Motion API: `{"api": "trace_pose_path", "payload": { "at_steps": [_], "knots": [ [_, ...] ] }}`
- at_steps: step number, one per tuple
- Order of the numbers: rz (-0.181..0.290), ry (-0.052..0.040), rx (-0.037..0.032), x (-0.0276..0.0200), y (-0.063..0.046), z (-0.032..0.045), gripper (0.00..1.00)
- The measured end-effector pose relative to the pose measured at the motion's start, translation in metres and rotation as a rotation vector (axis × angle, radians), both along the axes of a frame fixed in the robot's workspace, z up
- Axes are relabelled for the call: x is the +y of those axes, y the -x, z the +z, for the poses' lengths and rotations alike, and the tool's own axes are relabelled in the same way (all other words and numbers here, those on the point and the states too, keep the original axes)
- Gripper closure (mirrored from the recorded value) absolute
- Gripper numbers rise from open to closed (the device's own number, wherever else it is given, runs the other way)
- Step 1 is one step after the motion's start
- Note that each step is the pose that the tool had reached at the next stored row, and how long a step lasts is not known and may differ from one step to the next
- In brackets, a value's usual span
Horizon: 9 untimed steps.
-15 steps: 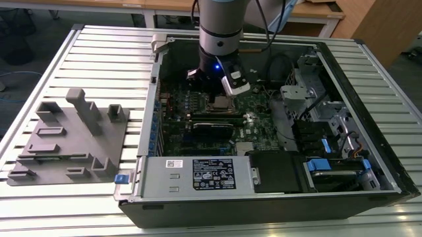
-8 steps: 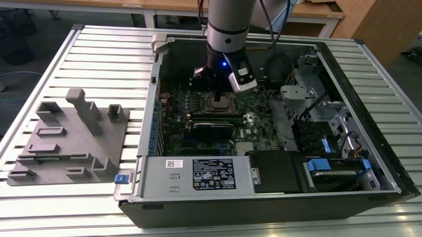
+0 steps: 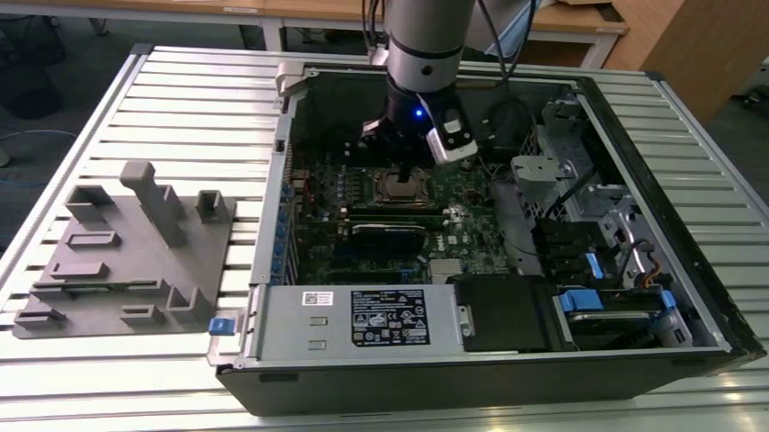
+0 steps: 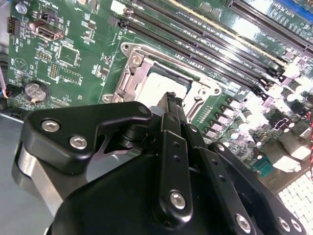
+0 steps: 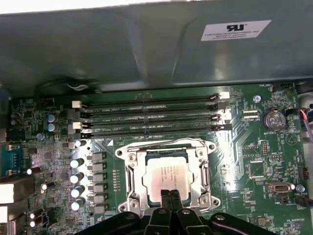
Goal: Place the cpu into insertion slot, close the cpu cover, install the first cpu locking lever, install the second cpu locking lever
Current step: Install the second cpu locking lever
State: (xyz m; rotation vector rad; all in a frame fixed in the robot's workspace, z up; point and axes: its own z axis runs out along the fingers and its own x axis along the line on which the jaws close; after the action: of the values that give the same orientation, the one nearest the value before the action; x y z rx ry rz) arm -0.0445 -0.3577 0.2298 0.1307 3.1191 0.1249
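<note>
Going left to right in the exterior view, you've got a grey plastic fixture block sitting on the slatted table, well apart from the action, and then the open computer case with the green motherboard lying flat inside. Your arm comes straight down into the case and the gripper hangs right over the insertion slot about mid-board. In the first wrist view the cpu is already sitting in the slot, silver top up, with the cpu cover down around it as a shiny frame with its centre cut out. The fingertips are pressed together, nothing between them, and they sit at the edge of the chip nearest the camera, touching or just above it, can't tell which. The second wrist view shows the same pinched-together fingers over the socket. Farther toward the exterior view's right you see the drive bays with blue tabs.
</note>
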Motion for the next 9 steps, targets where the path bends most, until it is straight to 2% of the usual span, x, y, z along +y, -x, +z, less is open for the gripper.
{"api": "trace_pose_path", "payload": {
  "at_steps": [9],
  "knots": [
    [0.0, 0.002, -0.0001, 0.0002, 0.0, 0.0029, 0.89]
  ]
}}
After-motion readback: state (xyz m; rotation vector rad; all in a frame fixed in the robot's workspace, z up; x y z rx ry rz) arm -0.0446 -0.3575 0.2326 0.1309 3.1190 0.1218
